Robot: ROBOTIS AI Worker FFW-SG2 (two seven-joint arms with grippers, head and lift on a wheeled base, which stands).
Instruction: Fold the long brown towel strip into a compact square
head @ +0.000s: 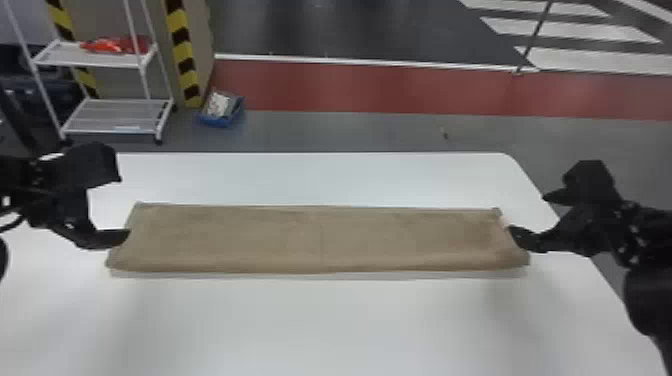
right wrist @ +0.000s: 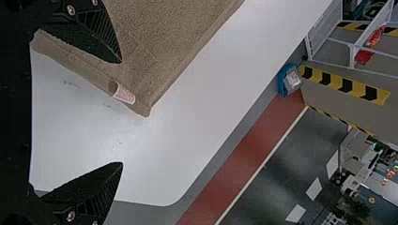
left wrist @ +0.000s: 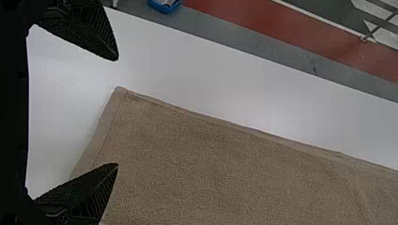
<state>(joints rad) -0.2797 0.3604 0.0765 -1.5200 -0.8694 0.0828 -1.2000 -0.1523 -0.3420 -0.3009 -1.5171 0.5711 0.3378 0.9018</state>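
Observation:
The long brown towel strip (head: 320, 240) lies flat across the white table, its long sides running left to right. At its left end stands my left gripper (head: 122, 207), one fingertip over the towel's edge. My right gripper (head: 527, 215) is at the right end, one fingertip at that edge. In the left wrist view my left gripper (left wrist: 117, 111) has its fingers wide apart, one over the towel (left wrist: 225, 168). My right gripper (right wrist: 122, 112) is likewise open in the right wrist view, one finger over the towel (right wrist: 164, 42), near a small white tag (right wrist: 124, 94) by a corner.
The white table (head: 320, 325) extends in front of and behind the towel, with a rounded far right corner. Beyond it on the floor are a white shelf rack (head: 117, 131) and a blue bin (head: 215, 121) at the back left.

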